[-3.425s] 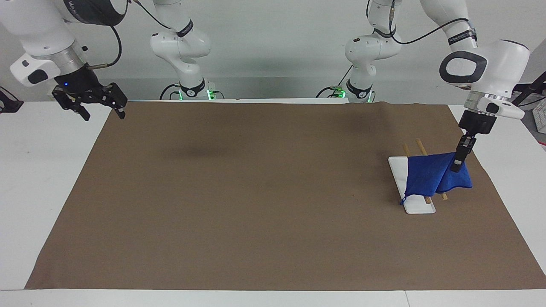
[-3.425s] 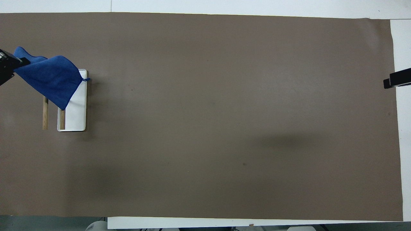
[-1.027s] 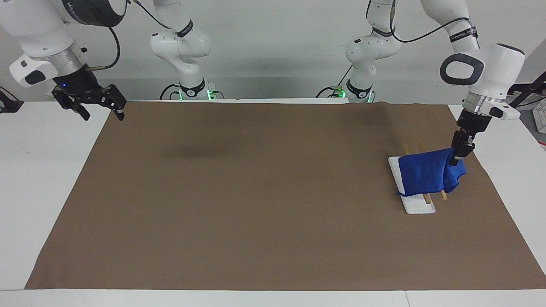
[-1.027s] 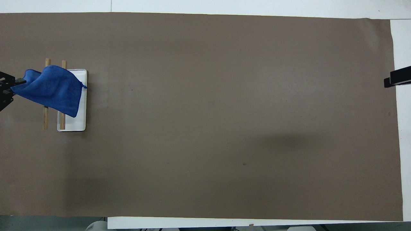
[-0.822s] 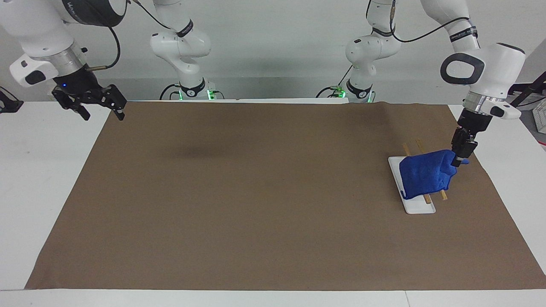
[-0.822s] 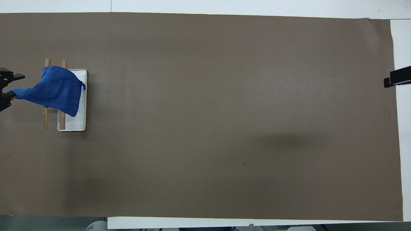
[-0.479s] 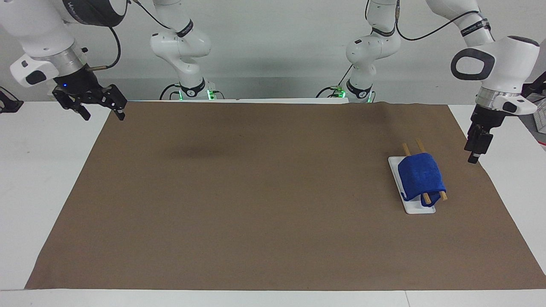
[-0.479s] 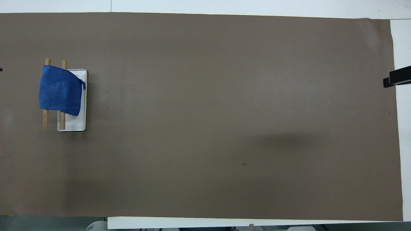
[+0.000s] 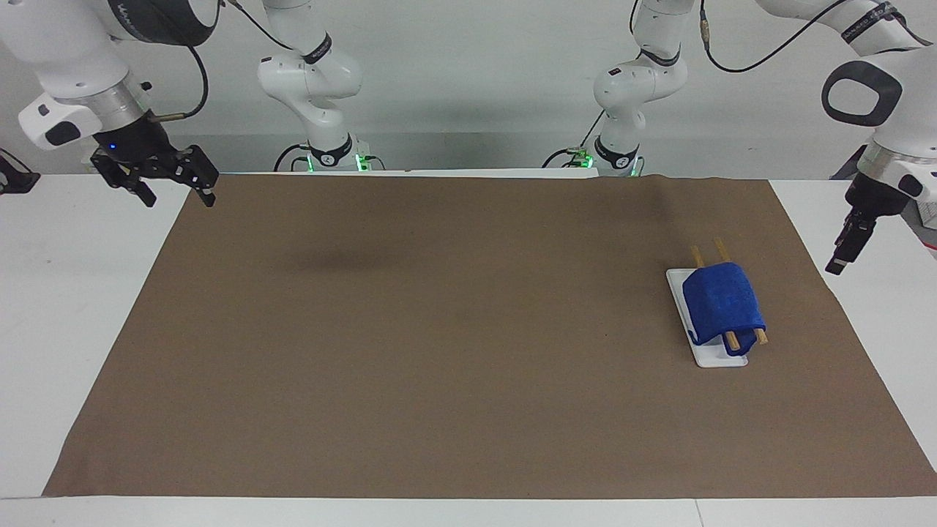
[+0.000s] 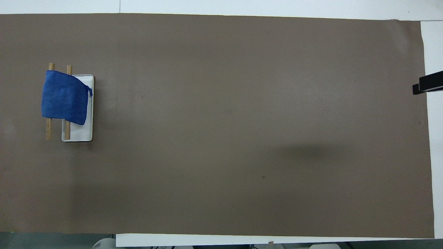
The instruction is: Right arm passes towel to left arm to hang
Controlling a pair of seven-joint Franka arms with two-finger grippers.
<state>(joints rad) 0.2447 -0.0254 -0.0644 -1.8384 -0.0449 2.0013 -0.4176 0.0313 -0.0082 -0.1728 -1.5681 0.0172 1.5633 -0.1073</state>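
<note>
The towel (image 9: 723,302) hangs over two wooden rods (image 9: 760,336) (white base (image 9: 714,357)); both grippers' jaws are open, the left gripper (image 9: 840,258) beside it, the right gripper (image 9: 173,181) waiting well apart.

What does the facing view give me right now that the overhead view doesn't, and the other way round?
Facing view only: the left gripper, raised over the bare table off the brown mat's edge, apart from the towel; the whole right gripper, open, waiting at the right arm's end.
Overhead view: of the right gripper, just a tip.
Both: the towel draped over two wooden rods, nothing holding it; its loop tag over the white base.
</note>
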